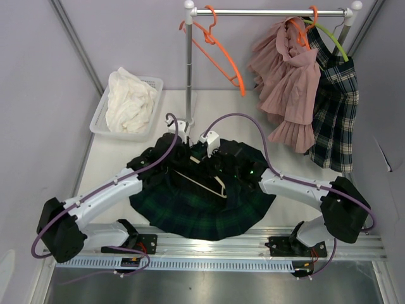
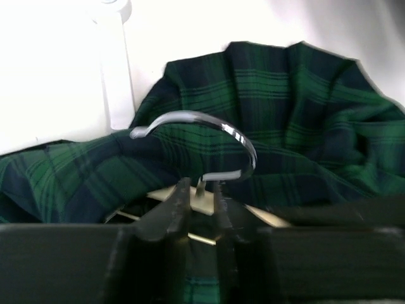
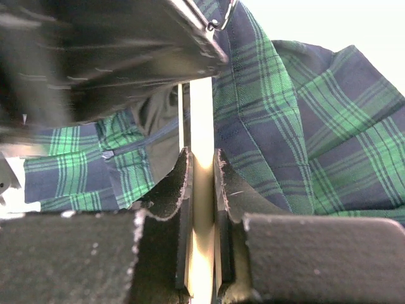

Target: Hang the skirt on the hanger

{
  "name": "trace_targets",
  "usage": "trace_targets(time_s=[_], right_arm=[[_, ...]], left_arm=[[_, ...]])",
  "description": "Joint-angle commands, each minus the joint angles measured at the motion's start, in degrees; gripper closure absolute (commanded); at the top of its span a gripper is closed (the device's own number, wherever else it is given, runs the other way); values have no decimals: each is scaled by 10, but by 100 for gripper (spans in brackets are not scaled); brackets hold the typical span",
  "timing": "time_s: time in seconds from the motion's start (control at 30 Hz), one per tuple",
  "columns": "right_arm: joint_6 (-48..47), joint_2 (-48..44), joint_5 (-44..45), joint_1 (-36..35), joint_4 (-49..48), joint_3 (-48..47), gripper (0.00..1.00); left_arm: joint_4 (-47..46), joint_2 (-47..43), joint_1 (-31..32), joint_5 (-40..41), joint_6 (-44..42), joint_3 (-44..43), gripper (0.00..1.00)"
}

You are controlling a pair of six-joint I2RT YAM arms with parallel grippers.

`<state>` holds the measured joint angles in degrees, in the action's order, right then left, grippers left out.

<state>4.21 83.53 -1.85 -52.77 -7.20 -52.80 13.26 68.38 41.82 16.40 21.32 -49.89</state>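
White worktop is covered at its near middle by a green-and-navy tartan skirt, spread flat between the arms. A wooden hanger is laid on the skirt. The base of its metal hook is between the left hand's slightly open fingers, and its pale bar is clamped by the right hand.

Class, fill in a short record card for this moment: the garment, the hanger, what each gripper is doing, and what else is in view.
Garment: dark green plaid skirt, spread on the table
Hanger: wooden hanger, lying on top of the skirt
Left gripper: slightly open at the base of the hanger's metal hook
Right gripper: closed on the hanger's wooden bar
Rail: holds a pink garment and a second plaid skirt
Basket: holds white cloth
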Motion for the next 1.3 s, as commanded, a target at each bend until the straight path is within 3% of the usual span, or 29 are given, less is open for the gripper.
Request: trace_targets(time_s=[0.0, 0.07, 0.23, 0.37, 0.47, 0.57, 0.6, 0.7, 0.87, 1.03, 1.27], right_arm=[[0, -34, -3, 9, -27, 10, 100], [-3, -40, 3, 10, -25, 14, 100], [-1, -47, 2, 16, -22, 20, 100], [3, -58, 13, 22, -19, 26, 100], [4, -65, 13, 28, -19, 34, 100], [2, -70, 16, 32, -18, 38, 100], [3, -71, 16, 36, -18, 38, 100], [4, -77, 11, 40, -22, 43, 100], [3, -80, 8, 43, -23, 43, 100], [2, -83, 4, 43, -19, 40, 100], [2, -98, 1, 43, -17, 46, 100]], left_arm=[[29, -40, -7, -32, -2, -50, 70], [37, -47, -8, -38, -9, -63, 58], [48, -54, -8, -84, -23, -79, 47], [105, -60, -8, -61, -21, -98, 48], [157, -86, -8, -10, -8, -91, 60], [190, -108, -3, 11, 16, -71, 62], [212, -113, 2, 24, 21, -58, 61], [208, -138, 12, 43, 34, -16, 42], [182, -122, 29, 21, 48, 30, 38], [167, -66, 56, 50, 52, 36, 34], [181, 17, 66, 158, 50, -8, 34]])
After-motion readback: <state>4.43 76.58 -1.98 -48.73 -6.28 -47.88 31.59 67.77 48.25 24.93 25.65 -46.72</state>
